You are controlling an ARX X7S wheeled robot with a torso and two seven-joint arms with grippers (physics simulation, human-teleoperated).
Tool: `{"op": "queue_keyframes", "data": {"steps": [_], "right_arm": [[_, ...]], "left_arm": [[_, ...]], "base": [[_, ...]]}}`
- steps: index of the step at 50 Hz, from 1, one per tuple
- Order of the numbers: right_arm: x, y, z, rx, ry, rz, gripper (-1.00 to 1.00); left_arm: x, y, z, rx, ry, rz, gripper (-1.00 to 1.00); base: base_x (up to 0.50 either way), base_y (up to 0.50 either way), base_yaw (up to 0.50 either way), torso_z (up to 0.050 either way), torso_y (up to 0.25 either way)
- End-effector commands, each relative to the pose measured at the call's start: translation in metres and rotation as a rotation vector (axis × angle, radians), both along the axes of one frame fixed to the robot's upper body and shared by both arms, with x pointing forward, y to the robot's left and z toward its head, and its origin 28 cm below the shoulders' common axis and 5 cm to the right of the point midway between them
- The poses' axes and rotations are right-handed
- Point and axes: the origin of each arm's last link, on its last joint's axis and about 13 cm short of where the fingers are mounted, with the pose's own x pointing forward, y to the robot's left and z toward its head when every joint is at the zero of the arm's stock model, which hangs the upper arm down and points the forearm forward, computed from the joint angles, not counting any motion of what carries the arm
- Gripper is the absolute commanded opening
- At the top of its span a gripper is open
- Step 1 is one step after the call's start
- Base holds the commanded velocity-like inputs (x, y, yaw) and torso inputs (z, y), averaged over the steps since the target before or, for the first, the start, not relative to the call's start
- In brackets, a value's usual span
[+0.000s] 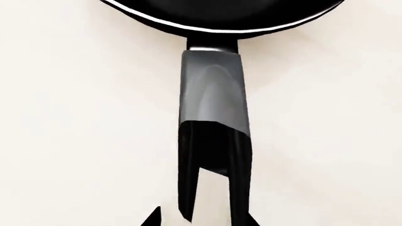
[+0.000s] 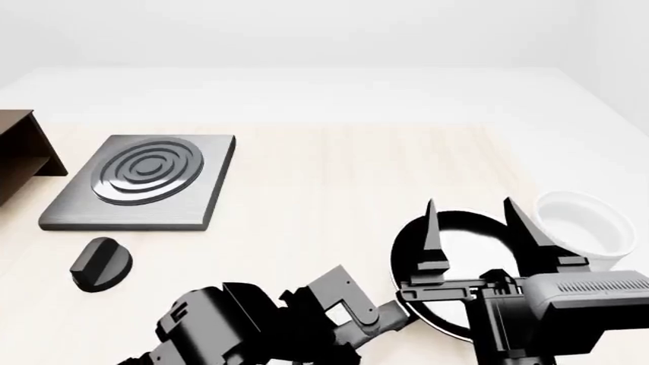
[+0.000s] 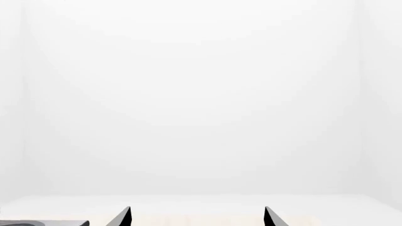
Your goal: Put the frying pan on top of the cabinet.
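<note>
Grasp step in hand, I judge; lift and carry not begun. Pale matte counter [image 2: 335, 190]. Dark brown wooden cabinet [image 2: 23, 148], boxy, at 10 o'clock, only its edge in view. Grey square burner plate [image 2: 142, 181], ringed, beside it. Frying pan [image 2: 457, 258], glossy black, at 4 o'clock, just beside white bowl [image 2: 583, 224]. Left gripper [image 1: 213, 207] fingers pinching the pan's grey handle [image 1: 212, 89]. Right gripper [image 2: 476, 220] fingers spread, above the pan. Next: lift level, swing far left.

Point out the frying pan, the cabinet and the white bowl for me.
frying pan [image 2: 461, 251], head view, glossy inside.
cabinet [image 2: 23, 144], head view, its dark brown top corner at the frame edge.
white bowl [image 2: 583, 220], head view, inner wall.
</note>
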Motion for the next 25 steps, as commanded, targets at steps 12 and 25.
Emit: {"op": "queue_keyframes", "data": {"steps": [12, 25], "right_arm": [[-0.001, 0.001, 0.0, 0.003, -0.004, 0.011, 1.0], [-0.001, 0.001, 0.001, 0.002, -0.007, 0.007, 1.0]], "left_arm": [[-0.01, 0.0, -0.007, 0.008, 0.073, -0.037, -1.0], [-0.004, 0.033, 0.048, -0.052, -0.133, 0.138, -1.0]], "base": [[0.0, 0.0, 0.0, 0.0, 0.0], [0.0, 0.0, 0.0, 0.0, 0.0]]}}
